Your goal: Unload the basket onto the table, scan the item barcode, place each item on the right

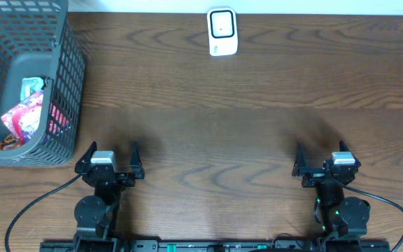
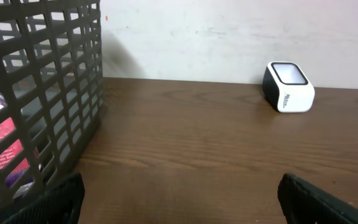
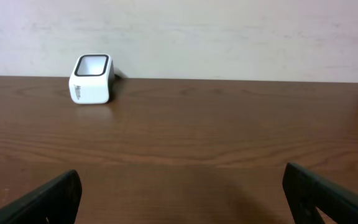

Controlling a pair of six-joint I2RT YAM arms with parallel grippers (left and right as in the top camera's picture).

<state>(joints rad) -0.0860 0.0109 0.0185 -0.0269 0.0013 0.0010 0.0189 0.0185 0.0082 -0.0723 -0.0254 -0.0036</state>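
A white barcode scanner (image 1: 222,31) with a black-framed window stands at the table's far edge; the scanner (image 2: 288,87) shows ahead to the right in the left wrist view, and the scanner (image 3: 92,79) ahead to the left in the right wrist view. Colourful packaged items (image 1: 28,115) lie inside the grey mesh basket (image 1: 68,91) at the far left; an item (image 2: 2,146) shows through the mesh. My left gripper (image 1: 110,155) is open near the front, beside the basket. My right gripper (image 1: 324,155) is open at the front right. Neither holds anything.
The basket wall (image 2: 55,93) stands close on the left of my left gripper. Brown wooden table (image 1: 215,119) stretches between the grippers and the scanner. A pale wall (image 3: 229,37) rises behind the table's far edge. Cables run from both arm bases.
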